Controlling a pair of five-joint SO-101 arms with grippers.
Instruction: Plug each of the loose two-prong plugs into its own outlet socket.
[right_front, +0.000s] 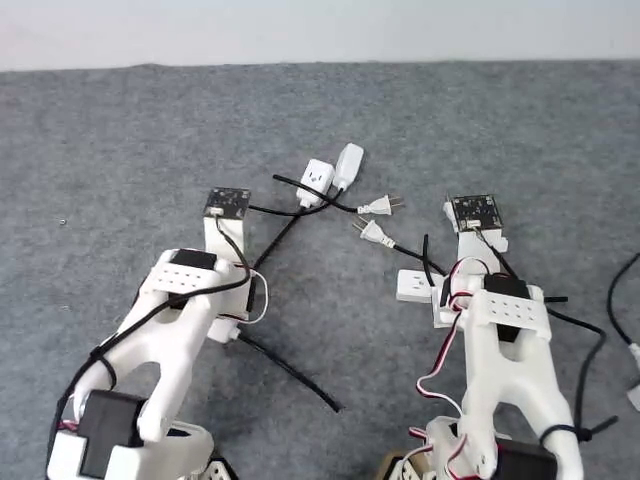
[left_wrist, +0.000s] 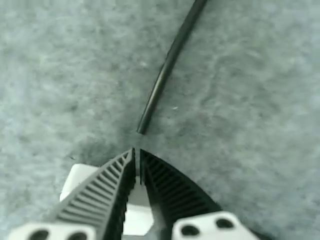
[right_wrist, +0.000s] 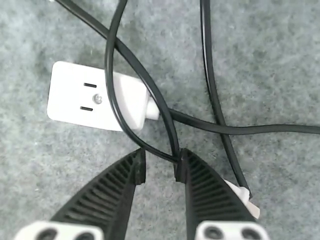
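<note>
High view: find the upper plug (right_front: 380, 206) and the lower plug (right_front: 370, 232) mid-table, prongs bare, near the twin outlet sockets (right_front: 330, 175) but not inserted. Judge both insertions outstanding.

Left wrist view: read the left gripper (left_wrist: 136, 152) as clenched on nothing, just beside a black cable end (left_wrist: 166, 75). Cannot identify the white block (left_wrist: 80, 177) cut off beneath the jaws.

Right wrist view: read the right gripper (right_wrist: 160, 165) as partly closed, tips straddling a black cable (right_wrist: 107, 70), near an empty socket (right_wrist: 85, 97). Cannot trace that cable to a plug.
</note>
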